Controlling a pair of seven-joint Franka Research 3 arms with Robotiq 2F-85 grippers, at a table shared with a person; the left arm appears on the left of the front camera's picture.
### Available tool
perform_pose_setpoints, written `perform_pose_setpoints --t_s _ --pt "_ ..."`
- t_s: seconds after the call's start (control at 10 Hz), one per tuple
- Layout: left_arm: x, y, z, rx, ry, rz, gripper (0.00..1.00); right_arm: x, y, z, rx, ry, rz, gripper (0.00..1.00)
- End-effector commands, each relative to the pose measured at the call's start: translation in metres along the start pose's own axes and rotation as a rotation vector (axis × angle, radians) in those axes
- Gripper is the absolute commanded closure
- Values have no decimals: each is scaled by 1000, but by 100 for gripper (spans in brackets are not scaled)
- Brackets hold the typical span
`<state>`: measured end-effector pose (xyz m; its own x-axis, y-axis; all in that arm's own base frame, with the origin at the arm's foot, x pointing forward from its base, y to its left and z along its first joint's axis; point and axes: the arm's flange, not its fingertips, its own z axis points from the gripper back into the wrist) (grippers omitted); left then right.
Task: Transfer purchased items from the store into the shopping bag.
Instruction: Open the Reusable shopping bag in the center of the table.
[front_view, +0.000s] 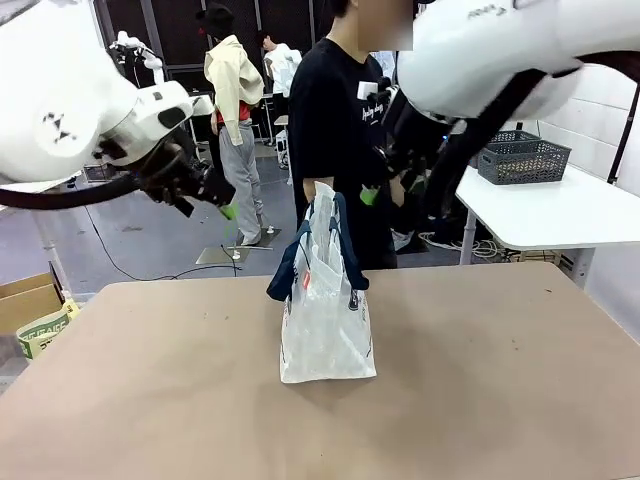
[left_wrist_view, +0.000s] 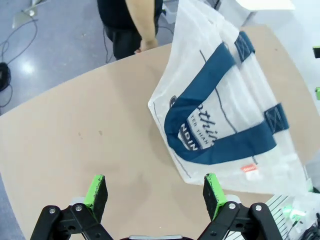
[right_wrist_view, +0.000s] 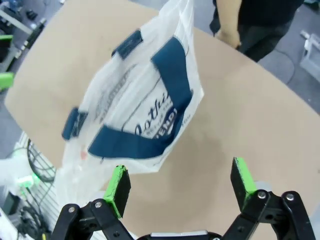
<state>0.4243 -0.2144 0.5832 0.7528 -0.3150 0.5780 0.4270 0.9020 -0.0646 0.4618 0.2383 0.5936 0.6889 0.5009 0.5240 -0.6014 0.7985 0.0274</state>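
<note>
**Bag standing, both grippers empty: no loading to report yet**

From my seat, the shopping bag (front_view: 326, 312) stands upright near the middle of the table (front_view: 500, 380), its navy handles (front_view: 300, 255) drooping over the top. My left gripper (front_view: 212, 196) hangs in the air to one side of it and my right gripper (front_view: 392, 190) to the other, both above the bag's height. On the wrist cameras the left gripper (left_wrist_view: 156, 193) and right gripper (right_wrist_view: 180, 186) each have their jaws spread wide with nothing between them, looking down on the bag (left_wrist_view: 225, 105) (right_wrist_view: 142, 110).

A person (front_view: 345, 120) stands at the far edge, 1 hand (left_wrist_view: 145, 45) at the table's rim.

I cannot tell through the cloudy plastic whether any purchased items are inside. My read: the transfer is at its start or between items, and the picking and dropping is all to come.
</note>
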Motion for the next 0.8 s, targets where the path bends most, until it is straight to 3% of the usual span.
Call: perform_pose_setpoints --t_s 0.0,0.1,0.2,0.5,0.7 --pt "24 -13 -9 14 20 38 0 25 -1 -9 -30 49 -26 0" --pt "25 -10 -13 38 4 -1 0 23 -4 -12 -40 60 28 0" --pt "12 -7 -2 -6 5 19 0 14 -1 -4 -7 6 -9 0" --pt "20 -12 -8 -8 9 14 0 14 -1 -4 -7 6 -9 0" --pt "24 -31 2 -11 45 113 0 25 9 -5 -3 30 -59 0"
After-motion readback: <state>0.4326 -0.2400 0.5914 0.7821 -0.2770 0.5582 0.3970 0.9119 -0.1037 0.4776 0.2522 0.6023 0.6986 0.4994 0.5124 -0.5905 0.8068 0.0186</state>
